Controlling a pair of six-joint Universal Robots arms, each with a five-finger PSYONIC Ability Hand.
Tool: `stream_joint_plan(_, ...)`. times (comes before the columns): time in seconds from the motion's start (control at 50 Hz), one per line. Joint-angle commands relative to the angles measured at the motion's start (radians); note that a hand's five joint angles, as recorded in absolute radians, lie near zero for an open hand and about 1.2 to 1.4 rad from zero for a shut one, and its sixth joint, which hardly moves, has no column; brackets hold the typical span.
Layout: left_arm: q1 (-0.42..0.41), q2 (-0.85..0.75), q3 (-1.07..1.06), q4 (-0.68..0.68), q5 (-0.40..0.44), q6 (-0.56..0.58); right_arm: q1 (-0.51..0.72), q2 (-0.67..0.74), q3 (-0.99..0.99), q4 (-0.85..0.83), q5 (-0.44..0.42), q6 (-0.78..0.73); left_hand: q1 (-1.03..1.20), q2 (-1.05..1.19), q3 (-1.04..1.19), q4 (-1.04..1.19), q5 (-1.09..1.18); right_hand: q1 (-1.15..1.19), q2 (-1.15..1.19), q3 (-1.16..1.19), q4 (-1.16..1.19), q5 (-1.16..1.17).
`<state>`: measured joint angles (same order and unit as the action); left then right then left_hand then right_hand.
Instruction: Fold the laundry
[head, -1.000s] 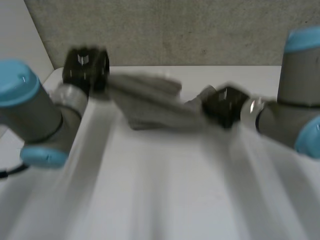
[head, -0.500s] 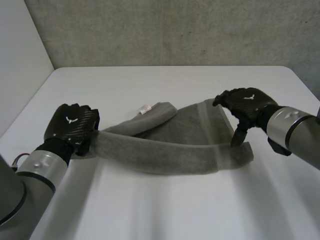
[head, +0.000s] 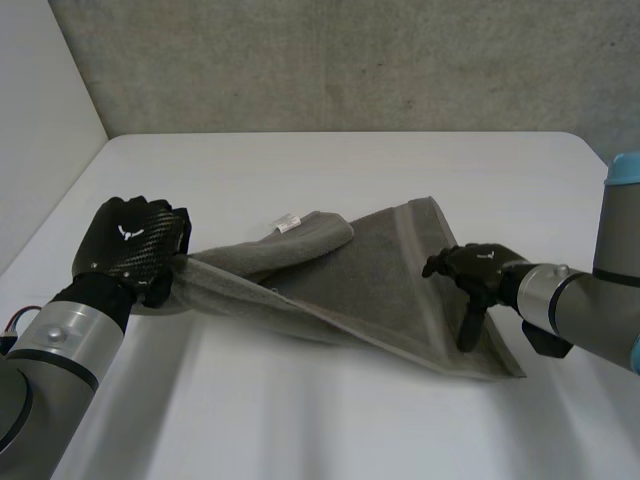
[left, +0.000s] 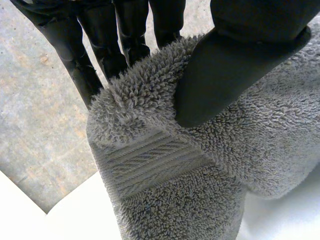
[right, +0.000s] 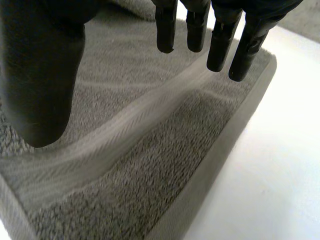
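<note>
- Table (head: 330, 160), white and broad, carries the one grey towel (head: 370, 270) we are folding.
- Towel, half rolled along its far side and lying askew near the table's middle: left end raised off the surface, right corner flat on it. We judge the fold barely begun.
- Left hand (head: 130, 245), at the towel's left end: fingers (left: 130, 30) and thumb clamped on a bunched wad of terry. Our worry is that a wad, not a clean corner, will carry a crooked edge into the fold.
- Right hand (head: 475, 270), at the right corner: fingers (right: 220, 45) straight and apart from the thumb, gripping nothing, tips at the woven band (right: 125, 130); we cannot tell if they touch. Unless that corner is pinned, a pull from the left could drag the whole towel sideways.
- Tag (head: 290, 220), small and white, sits on the rolled far edge.
</note>
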<state>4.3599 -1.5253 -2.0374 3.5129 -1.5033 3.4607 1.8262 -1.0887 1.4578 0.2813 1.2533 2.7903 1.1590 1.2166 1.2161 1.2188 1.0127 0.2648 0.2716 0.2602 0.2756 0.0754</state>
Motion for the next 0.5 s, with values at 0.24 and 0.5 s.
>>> stream_joint_plan(0.24,0.006,-0.045,0.025,0.0,0.0,0.0,-0.057,-0.137,0.248,-0.063,-0.06,0.038,0.237,0.18,0.18,0.178,0.209,0.005,-0.002,0.01,-0.006,0.02)
stream_joint_plan(0.5,0.006,-0.056,0.054,0.0,0.002,0.0,-0.048,-0.149,0.397,-0.235,-0.106,0.184,0.237,0.18,0.18,0.178,0.209,0.02,0.013,0.024,0.009,0.035)
